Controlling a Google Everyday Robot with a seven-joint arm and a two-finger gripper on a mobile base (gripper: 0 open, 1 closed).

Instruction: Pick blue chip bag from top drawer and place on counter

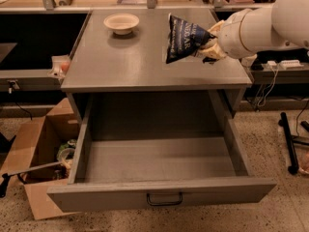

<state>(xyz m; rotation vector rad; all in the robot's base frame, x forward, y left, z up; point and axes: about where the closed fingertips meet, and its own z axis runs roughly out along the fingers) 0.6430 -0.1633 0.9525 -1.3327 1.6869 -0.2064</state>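
The blue chip bag [182,37], dark navy foil with white lettering, hangs above the right part of the gray counter [130,57]. My gripper [207,41] comes in from the right on a white arm and is shut on the bag's right edge, holding it a little above the counter. The top drawer [161,195] is pulled fully open below the counter, with its dark pull handle at the front. Nothing shows inside the drawer.
A white bowl [121,22] sits at the back left of the counter. A brown cardboard box [36,158] with clutter stands on the floor left of the drawer. Cables and black stand legs [287,139] lie to the right. A workbench runs behind.
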